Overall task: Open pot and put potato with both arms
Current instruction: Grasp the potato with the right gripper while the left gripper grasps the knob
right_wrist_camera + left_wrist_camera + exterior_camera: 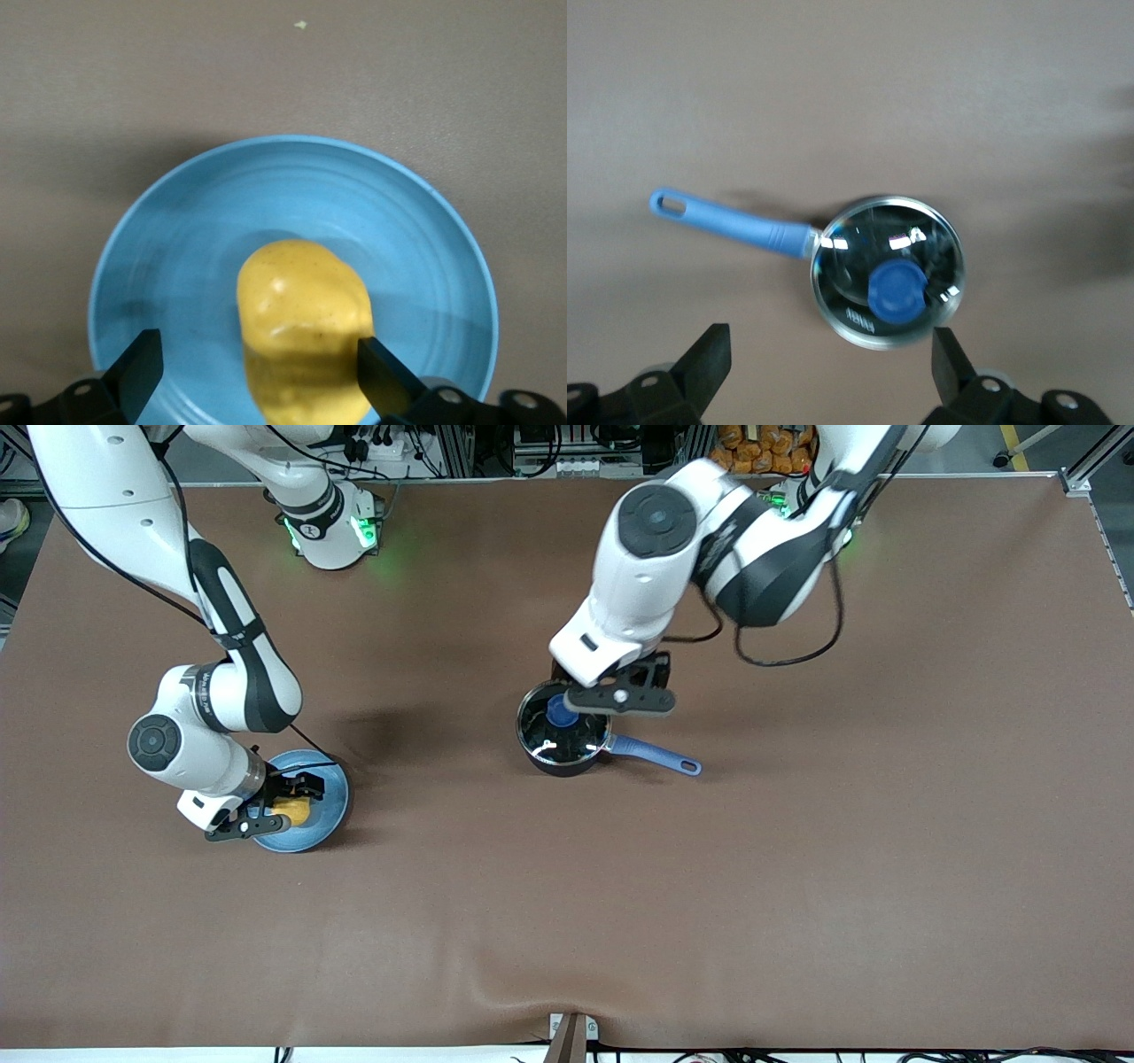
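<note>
The black pot (562, 740) stands mid-table with its blue handle (660, 755) pointing toward the left arm's end. Its glass lid (888, 270) with blue knob (897, 292) is on it. My left gripper (617, 691) hangs open and empty high above the pot; in the left wrist view my left gripper (830, 359) shows the lid just past its fingertips. The yellow potato (292, 811) lies on a light-blue plate (328, 779). My right gripper (285, 802) is low over the plate and open. In the right wrist view my right gripper (261, 367) straddles the potato (301, 310). One finger (385, 372) is at its side.
The brown table cloth (797, 886) spreads wide around both things. The plate (177, 230) lies toward the right arm's end of the table, a little nearer to the front camera than the pot. A small bracket (571, 1036) sits at the table's front edge.
</note>
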You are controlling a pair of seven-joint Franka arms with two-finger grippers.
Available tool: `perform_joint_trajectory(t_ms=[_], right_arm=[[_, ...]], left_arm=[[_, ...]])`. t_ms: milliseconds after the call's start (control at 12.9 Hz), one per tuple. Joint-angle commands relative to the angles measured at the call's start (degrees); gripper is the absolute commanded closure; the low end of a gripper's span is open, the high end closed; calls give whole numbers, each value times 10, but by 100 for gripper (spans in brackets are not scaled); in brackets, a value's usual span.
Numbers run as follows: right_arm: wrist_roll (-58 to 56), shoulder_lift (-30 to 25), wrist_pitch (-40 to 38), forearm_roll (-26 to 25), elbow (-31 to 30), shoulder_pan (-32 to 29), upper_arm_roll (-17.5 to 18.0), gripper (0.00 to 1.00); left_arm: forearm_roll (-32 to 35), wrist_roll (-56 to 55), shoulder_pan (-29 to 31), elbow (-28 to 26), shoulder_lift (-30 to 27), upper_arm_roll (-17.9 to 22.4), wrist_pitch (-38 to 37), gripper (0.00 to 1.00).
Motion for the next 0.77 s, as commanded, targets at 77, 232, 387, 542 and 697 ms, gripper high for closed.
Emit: perform_joint_trajectory(t_ms=[77,232,387,542,697], right_arm=[[-20,17,26,-11,-2,-18,4,0],[-19,17,24,-12,-1,-22,4,0],[-17,15,19,-11,0,-24,4,0],[-17,13,17,-11,2,-26,4,0],[-17,14,18,-10,2,-27,4,0]], left_arm=[[52,-12,-35,30,68,7,46,0],[55,-12,-51,28,83,7,46,0],[55,-16,-56,24,94,6,46,0],[52,-24,-56,23,98,6,51,0],[54,-89,-61,9,98,6,53,0]])
